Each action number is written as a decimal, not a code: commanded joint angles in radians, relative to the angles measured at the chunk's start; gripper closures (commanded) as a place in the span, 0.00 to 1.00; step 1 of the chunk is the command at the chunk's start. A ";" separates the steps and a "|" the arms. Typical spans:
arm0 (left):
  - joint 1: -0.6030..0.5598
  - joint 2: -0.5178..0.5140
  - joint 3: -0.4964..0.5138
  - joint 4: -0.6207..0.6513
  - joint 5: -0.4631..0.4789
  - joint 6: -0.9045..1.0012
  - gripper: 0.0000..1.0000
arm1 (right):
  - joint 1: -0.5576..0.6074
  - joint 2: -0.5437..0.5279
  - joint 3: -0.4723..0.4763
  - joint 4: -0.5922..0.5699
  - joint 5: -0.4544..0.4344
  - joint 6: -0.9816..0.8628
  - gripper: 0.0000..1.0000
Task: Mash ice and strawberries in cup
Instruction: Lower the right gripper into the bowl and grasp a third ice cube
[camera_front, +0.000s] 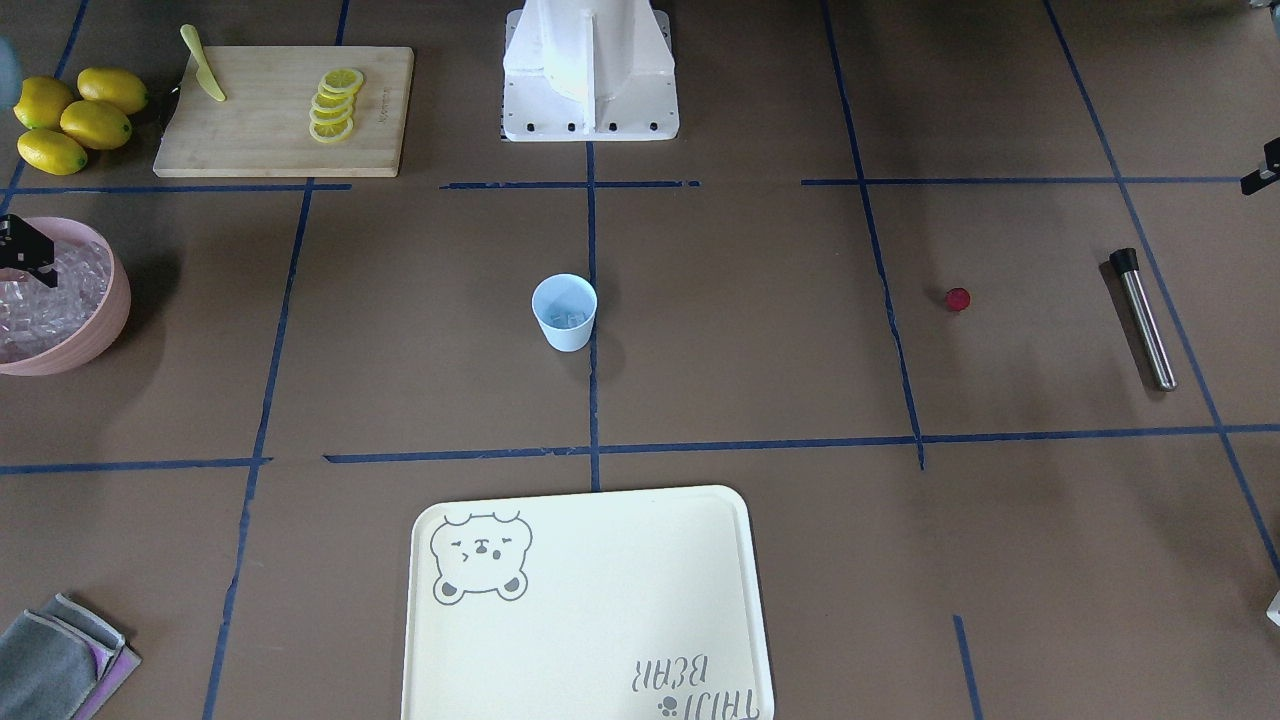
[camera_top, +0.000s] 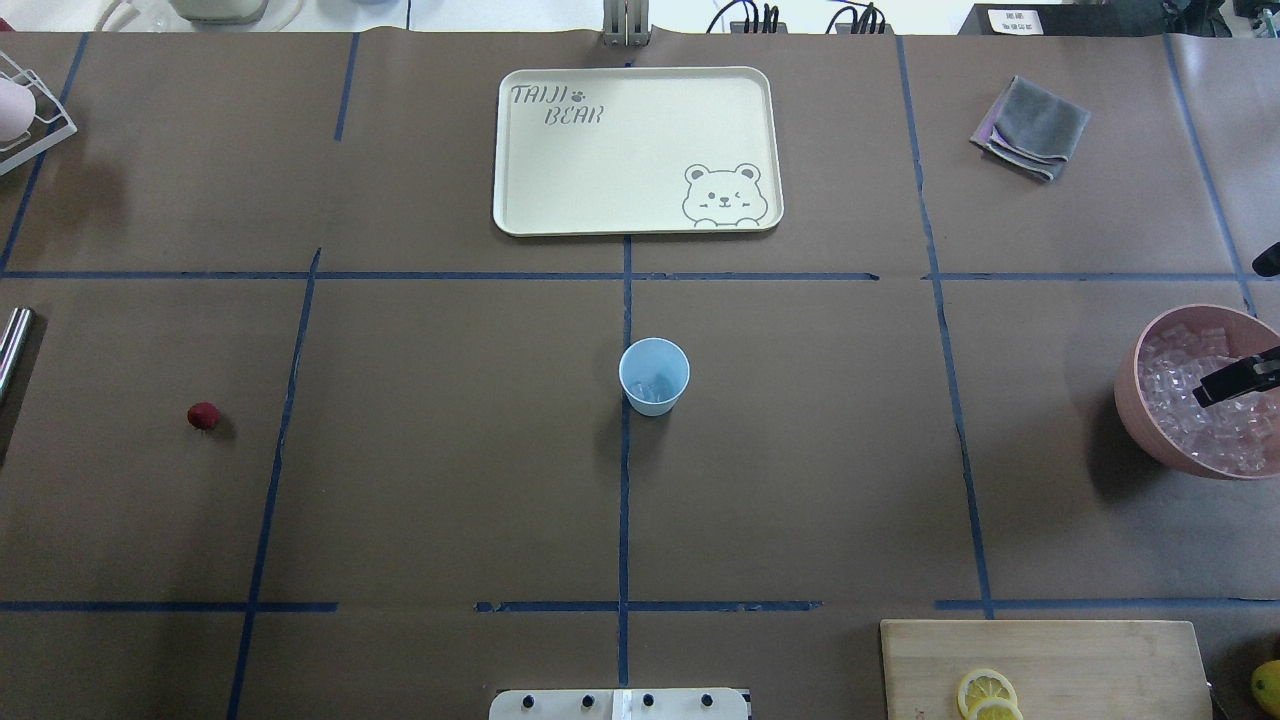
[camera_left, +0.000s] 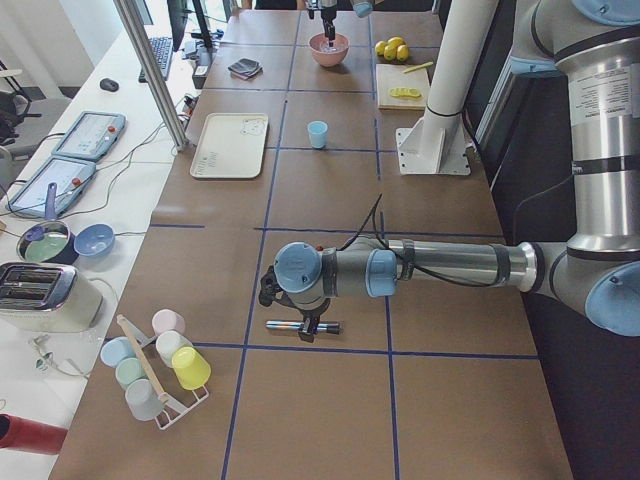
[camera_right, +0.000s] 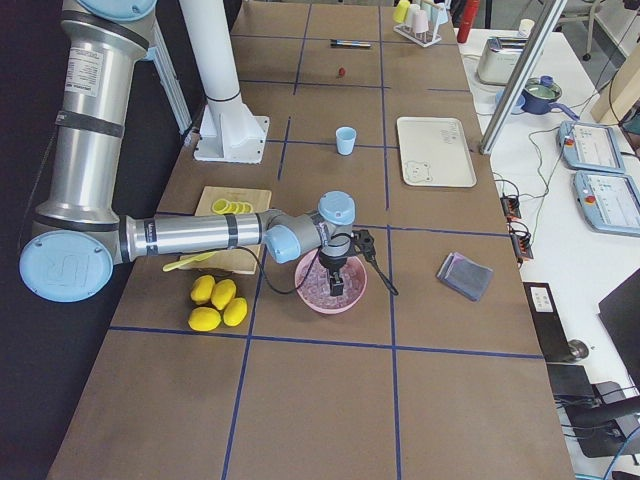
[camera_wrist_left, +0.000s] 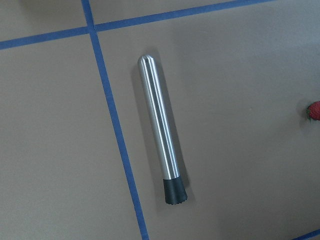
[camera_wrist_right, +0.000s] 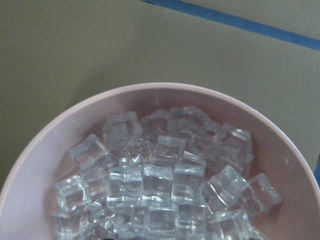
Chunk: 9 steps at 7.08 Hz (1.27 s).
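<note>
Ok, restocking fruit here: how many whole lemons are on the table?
4, all in one cluster beside the cutting board: top-left lemon, top-right lemon, middle lemon, lowest lemon. None seems hidden.

Left tool (camera_left: 308, 318) and right tool (camera_right: 337, 281) both hang pointing down.

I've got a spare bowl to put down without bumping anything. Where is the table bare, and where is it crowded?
Bare: the stretch between the cup and the strawberry, and the one between the cup and the pink bowl. The tray is empty too. Crowded: the corner with the pink bowl, cutting board and lemons, where the right claw hangs.
</note>
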 joint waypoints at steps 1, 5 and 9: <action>0.000 0.005 -0.002 0.000 0.000 0.000 0.00 | -0.002 -0.007 -0.004 -0.002 0.000 0.000 0.26; 0.000 0.031 -0.038 0.000 0.000 0.000 0.00 | -0.002 -0.007 -0.017 -0.002 0.000 0.001 0.84; 0.000 0.035 -0.043 0.000 0.000 0.000 0.00 | -0.023 0.131 0.143 -0.034 0.088 0.298 1.00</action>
